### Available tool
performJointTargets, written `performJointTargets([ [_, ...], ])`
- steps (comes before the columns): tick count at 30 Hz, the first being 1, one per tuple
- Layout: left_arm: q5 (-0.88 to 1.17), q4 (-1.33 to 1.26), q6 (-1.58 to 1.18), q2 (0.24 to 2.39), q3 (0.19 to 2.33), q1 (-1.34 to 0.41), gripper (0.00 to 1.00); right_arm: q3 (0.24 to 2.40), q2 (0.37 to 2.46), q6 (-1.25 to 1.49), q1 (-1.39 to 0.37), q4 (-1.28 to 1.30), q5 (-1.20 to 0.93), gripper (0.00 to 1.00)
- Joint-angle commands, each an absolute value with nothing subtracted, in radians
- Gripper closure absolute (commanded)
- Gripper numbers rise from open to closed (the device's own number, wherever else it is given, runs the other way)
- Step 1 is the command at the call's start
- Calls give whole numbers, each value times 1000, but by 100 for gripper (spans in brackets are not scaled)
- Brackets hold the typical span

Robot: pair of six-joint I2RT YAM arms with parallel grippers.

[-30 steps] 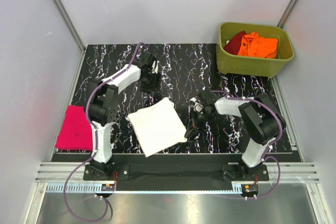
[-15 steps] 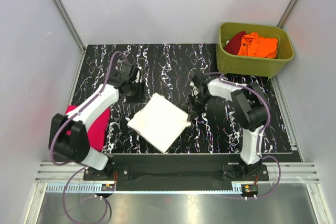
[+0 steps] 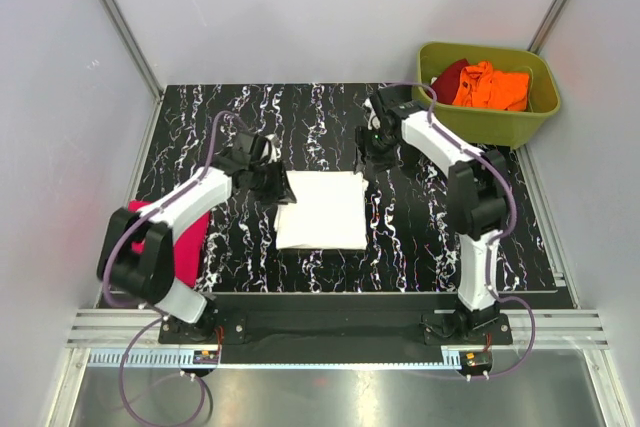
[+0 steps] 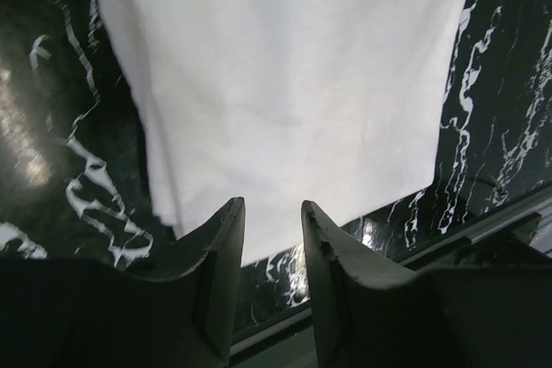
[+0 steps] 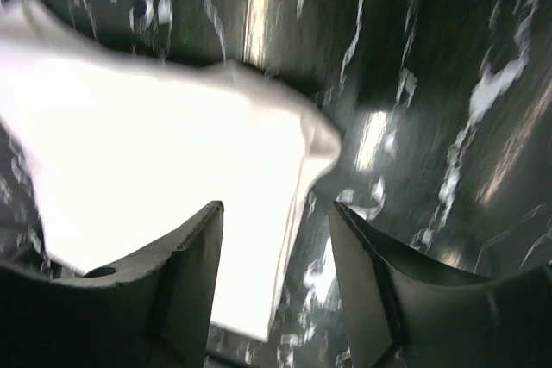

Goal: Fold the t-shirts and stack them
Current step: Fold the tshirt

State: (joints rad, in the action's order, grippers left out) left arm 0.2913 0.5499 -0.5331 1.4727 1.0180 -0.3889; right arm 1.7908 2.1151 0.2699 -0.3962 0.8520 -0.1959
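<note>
While the folded white t-shirt lies flat on the worktop, the left hand sits at its far-left corner, fingers parted, empty. The right hand, off its far-right corner, is released.

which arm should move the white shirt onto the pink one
Left, probably: left gripper is at the left edge of the white shirt, nearest the pink shirt; right gripper open by its far corner.
</note>
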Motion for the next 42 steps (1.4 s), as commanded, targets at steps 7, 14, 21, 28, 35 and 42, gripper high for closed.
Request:
performJointTargets([
  [7,571,142,-638,1793,1149,-359,77,1336,1865,572,-402,380,-816,62],
  [14,571,107,-649,1925,1193,-270,80,1309,1997,603,-399,296,-914,84],
  [21,580,127,-592,2003,1200,-216,82,1207,2089,555,-321,247,-896,84],
  [28,539,262,-474,1990,1298,-227,78,1232,2027,474,-264,390,-859,81],
  [35,580,301,-498,1724,1229,-305,61,1318,1988,621,-267,297,-925,71],
  [42,730,-136,-832,1606,809,-422,81,1469,2166,684,-268,236,-936,70],
])
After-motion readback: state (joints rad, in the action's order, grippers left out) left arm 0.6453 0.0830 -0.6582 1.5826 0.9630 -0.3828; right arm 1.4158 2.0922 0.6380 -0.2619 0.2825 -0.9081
